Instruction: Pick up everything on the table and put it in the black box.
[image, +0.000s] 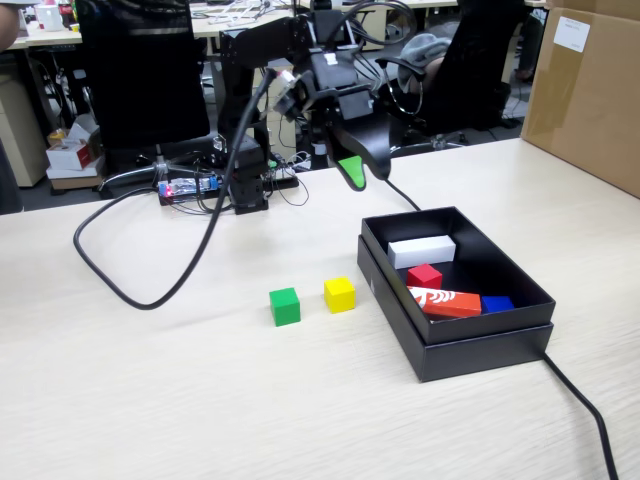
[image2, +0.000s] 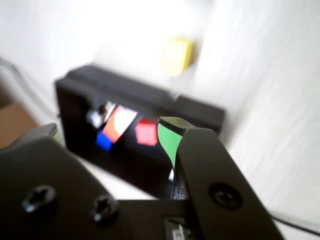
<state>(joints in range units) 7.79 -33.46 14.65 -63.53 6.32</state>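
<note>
Hovering above the far left corner of the black box (image: 455, 345), the gripper (image: 352, 171) carries nothing; only one green-padded tip shows clearly, so I cannot tell whether its jaws are parted. On the table (image: 150, 400), the green cube (image: 285, 306) and yellow cube (image: 340, 294) sit side by side, just left of the box. Inside the box lie the red cube (image: 425, 275), a white block (image: 421, 250), a red-orange block (image: 445, 301) and what looks like a blue piece (image: 497, 303). The wrist view is blurred.
</note>
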